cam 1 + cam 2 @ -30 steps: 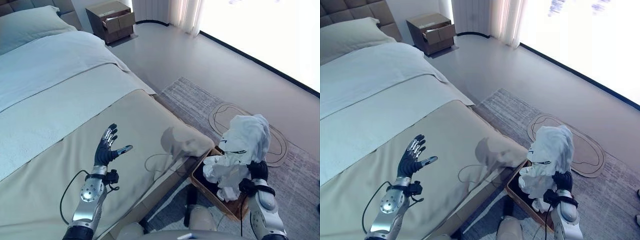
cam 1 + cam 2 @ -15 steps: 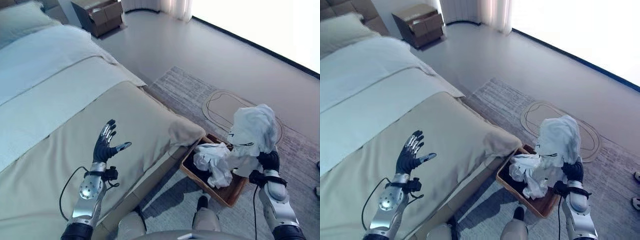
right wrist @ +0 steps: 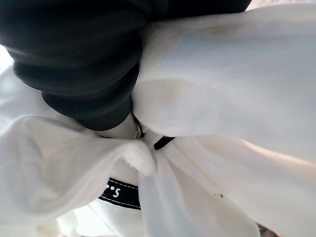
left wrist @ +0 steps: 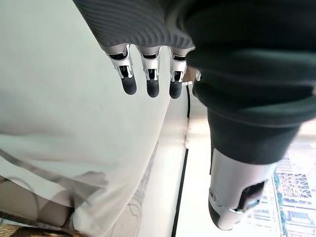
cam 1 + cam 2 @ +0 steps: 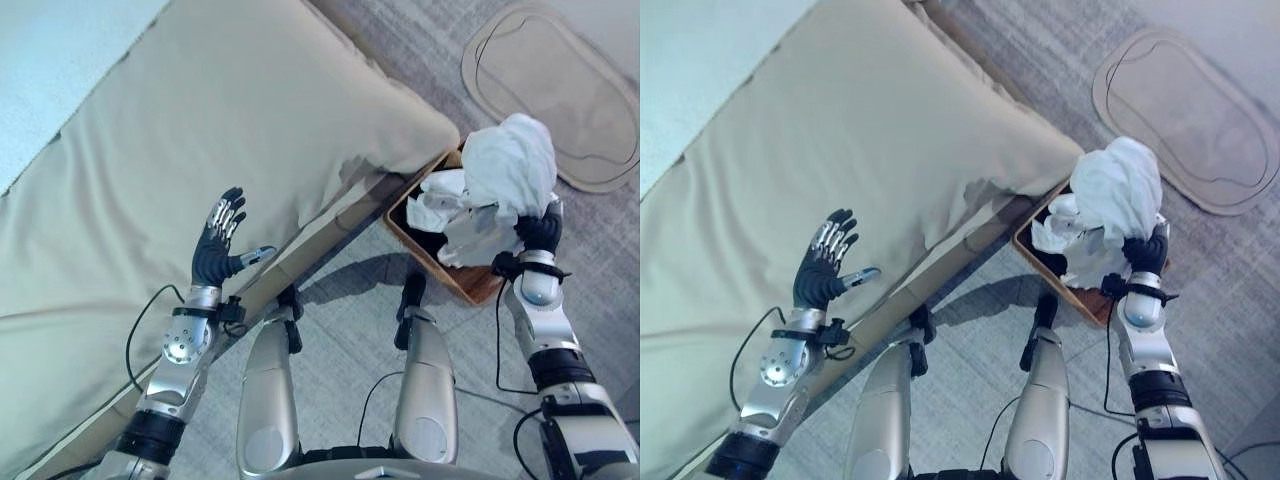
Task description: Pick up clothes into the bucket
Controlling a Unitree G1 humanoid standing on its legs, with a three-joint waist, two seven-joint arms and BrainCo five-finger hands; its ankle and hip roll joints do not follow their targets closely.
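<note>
Right wrist view: right hand [image 3: 84, 59] clutching white clothes [image 3: 222, 98] over bucket [image 5: 470, 285].

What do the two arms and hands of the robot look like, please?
Both arms are silver-grey metal with round joint housings and dark bands. The left hand has a dark ribbed cover and silver fingers with dark tips. The right hand shows the same dark ribbed cover above a silver wrist.

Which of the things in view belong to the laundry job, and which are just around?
Job: white garment gripped in the right hand; brown bucket below, holding more white cloth.
Around: bed, oval floor mat; left hand open, idle.
</note>
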